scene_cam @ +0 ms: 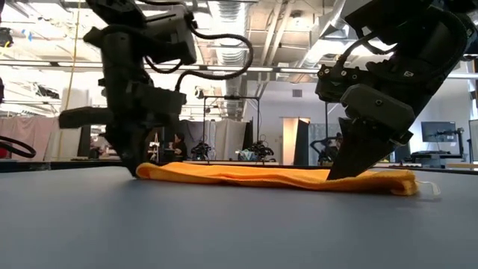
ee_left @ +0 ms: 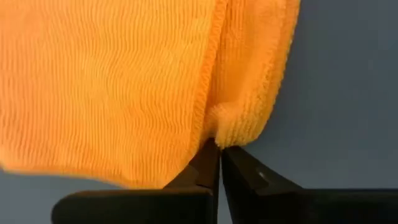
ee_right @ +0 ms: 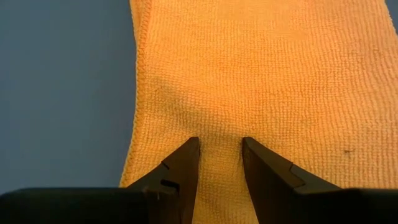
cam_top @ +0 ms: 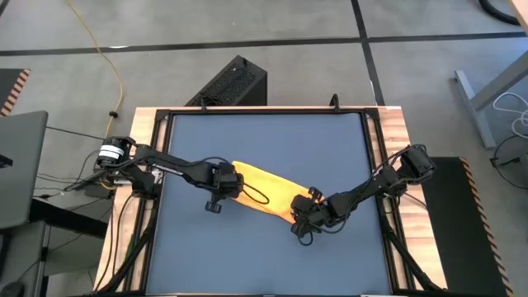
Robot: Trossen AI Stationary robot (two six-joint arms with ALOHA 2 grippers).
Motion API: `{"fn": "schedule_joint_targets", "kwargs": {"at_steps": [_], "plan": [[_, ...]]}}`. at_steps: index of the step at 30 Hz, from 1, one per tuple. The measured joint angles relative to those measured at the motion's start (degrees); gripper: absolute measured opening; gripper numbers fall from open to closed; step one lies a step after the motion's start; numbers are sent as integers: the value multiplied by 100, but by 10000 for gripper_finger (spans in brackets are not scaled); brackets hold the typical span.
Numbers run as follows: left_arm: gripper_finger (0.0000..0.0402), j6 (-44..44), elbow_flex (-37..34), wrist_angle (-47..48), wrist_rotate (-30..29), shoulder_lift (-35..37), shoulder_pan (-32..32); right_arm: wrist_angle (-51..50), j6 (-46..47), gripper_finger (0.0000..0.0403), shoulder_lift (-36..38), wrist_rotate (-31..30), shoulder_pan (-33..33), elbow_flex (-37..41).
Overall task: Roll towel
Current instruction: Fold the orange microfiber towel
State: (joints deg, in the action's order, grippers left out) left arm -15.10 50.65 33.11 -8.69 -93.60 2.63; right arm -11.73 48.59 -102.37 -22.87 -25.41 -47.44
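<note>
The small bright yellow soft cloth towel [cam_top: 266,196] lies folded mid dark blue tabletop [cam_top: 264,256]. Left gripper [ee_left: 219,149], jaws clenched on its nine-o'clock corner, readies the roll; right gripper [ee_right: 219,144], jaws parted, pins the four-o'clock end.

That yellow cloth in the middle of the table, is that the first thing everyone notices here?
Probably yes: the bright yellow soft towel lies as a long folded strip mid-table on the dark blue tabletop. The left gripper has pinched shut on its folded edge at one end. The right gripper presses its open fingers onto the other end.
</note>
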Motion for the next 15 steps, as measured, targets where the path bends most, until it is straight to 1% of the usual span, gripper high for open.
{"fn": "schedule_joint_targets", "kwargs": {"at_steps": [8, 11, 13, 15], "plan": [[0, -537, 1086, 1735, 50, 3, -185, 7, 0, 150, 0, 0, -2, -2], [0, -777, 1329, 2297, 84, 8, -216, 5, 0, 150, 0, 0, -2, -2], [0, -921, 1353, 2471, 240, -26, -213, 2, 0, 150, 0, 0, -2, -3], [0, -1029, 1287, 2557, 591, -53, -213, -1, 0, 150, 0, 0, -2, -4]]}}
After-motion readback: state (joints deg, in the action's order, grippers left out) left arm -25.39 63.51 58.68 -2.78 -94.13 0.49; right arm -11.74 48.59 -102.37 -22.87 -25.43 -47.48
